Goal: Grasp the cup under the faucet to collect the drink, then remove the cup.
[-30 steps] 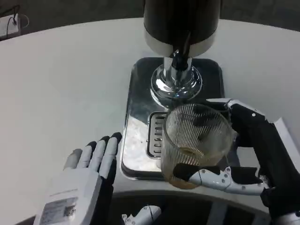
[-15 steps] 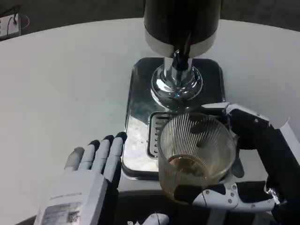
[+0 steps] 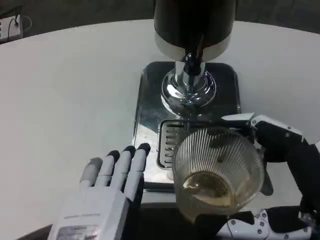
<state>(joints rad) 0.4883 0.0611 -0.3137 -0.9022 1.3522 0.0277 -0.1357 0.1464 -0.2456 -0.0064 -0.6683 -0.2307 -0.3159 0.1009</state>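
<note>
Fingers (image 3: 250, 120) of the right hand (image 3: 285, 165) were wrapped around the ribbed glass cup (image 3: 218, 172), one reaching across its far rim and another curling under its near side, so the cup was clamped from both sides and kept nearly level, probably to save the drink.

Beneath everything lay the white table (image 3: 65, 90), carrying the dispenser's shiny metal base (image 3: 150, 100) at the middle. On that base rose the dark dispenser body (image 3: 194, 22) with its chrome foot, and the faucet (image 3: 190, 62) pointed down at the front. The slotted drip grate (image 3: 167, 145) sat in the base just below the faucet, there to catch spills.

The cup was off the spout line, held toward the near edge of the base and partly over the grate, with a shallow pool of amber drink (image 3: 207, 185) in its bottom; by that, collecting looked done and removal under way.

The left hand (image 3: 107, 195) hung in the air beside the base, fingers straight, side by side and holding nothing, seemingly waiting.
</note>
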